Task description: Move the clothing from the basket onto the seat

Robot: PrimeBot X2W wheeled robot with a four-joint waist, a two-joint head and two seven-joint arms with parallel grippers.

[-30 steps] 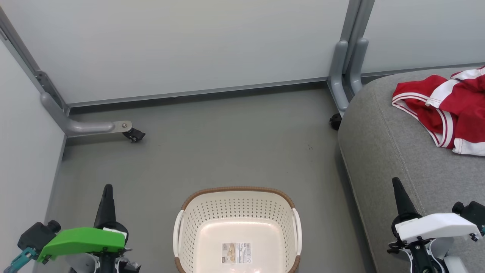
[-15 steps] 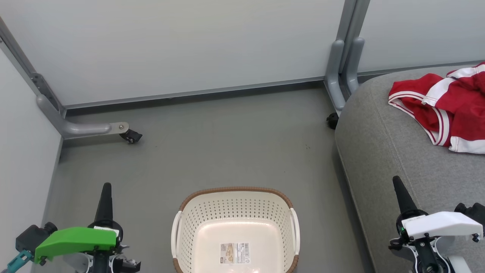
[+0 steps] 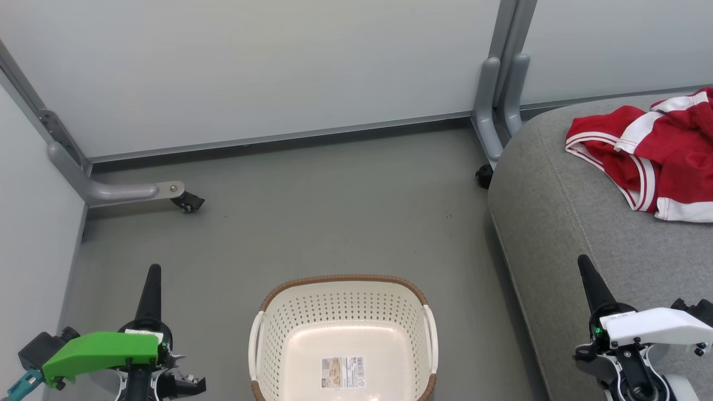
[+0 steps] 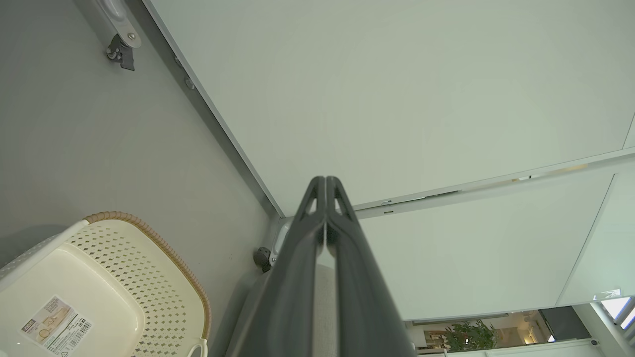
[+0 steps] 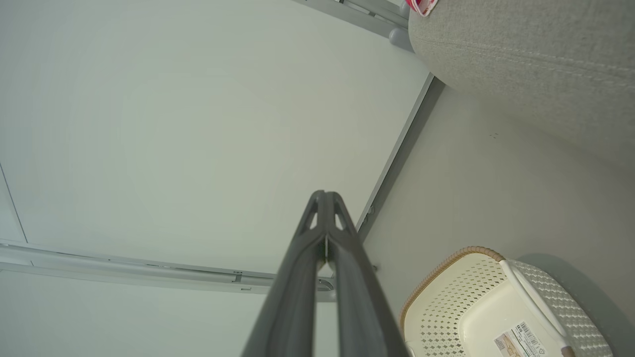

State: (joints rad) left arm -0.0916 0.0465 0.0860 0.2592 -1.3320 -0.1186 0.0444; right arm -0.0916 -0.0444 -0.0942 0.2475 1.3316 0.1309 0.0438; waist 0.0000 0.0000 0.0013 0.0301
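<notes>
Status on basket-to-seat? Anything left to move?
Done: the red clothing lies on the grey seat, and the basket holds just its barcode sticker. In hand: nothing; left hand and right hand are both shut and empty, either side of the basket. Left: nothing visible, though the basket's near end is cut off in the head view.
</notes>
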